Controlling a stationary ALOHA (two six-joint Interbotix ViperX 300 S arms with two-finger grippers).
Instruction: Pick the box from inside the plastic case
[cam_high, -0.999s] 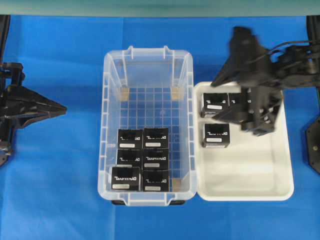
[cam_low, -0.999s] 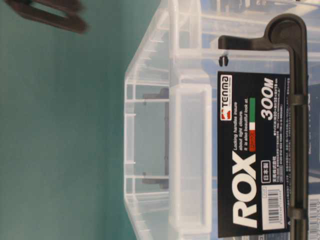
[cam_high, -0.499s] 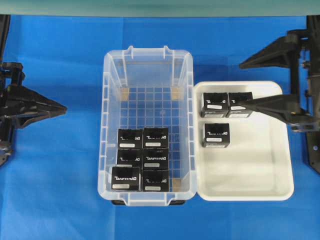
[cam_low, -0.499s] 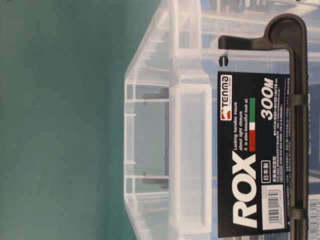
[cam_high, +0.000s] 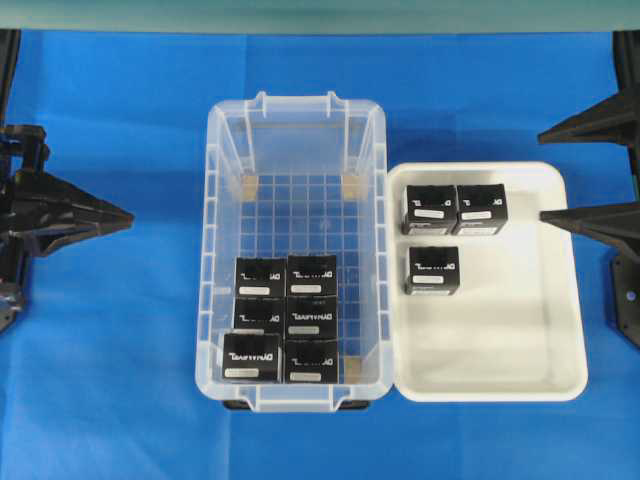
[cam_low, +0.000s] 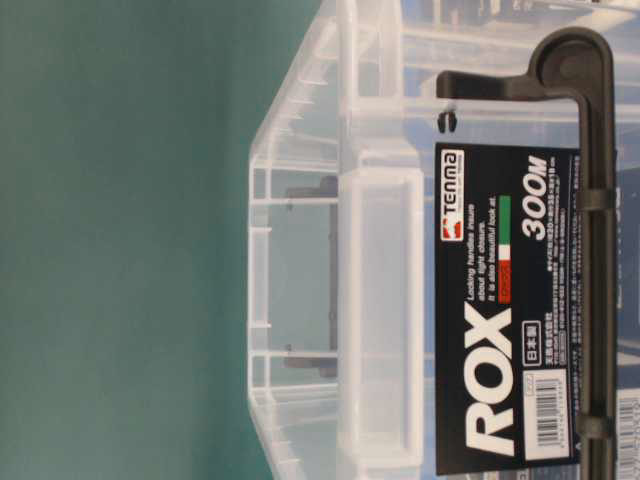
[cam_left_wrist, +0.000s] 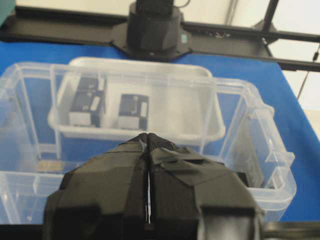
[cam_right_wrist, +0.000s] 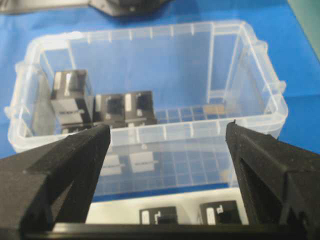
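The clear plastic case (cam_high: 297, 107) stands mid-table on blue cloth. Several black boxes (cam_high: 286, 318) sit packed at its near end; through the wall they show as boxes (cam_right_wrist: 125, 107) in the right wrist view. My left gripper (cam_high: 128, 215) rests shut and empty to the left of the case, its tips (cam_left_wrist: 149, 136) pointing at the case wall (cam_left_wrist: 260, 115). Off the right side, my right gripper (cam_high: 541, 175) stands open with nothing between its fingers (cam_right_wrist: 80, 150), facing the case (cam_right_wrist: 150, 30).
A shallow white tray (cam_high: 500, 340) touches the case's right side and holds three black boxes (cam_high: 433, 270). The table-level view is filled by the case's end wall (cam_low: 300, 300) and its black ROX label (cam_low: 500, 320). Blue cloth surrounds everything.
My right arm has drawn back to the right, from over the tray's boxes to the tray's right edge, jaws staying open. The left arm and all boxes are unmoved.
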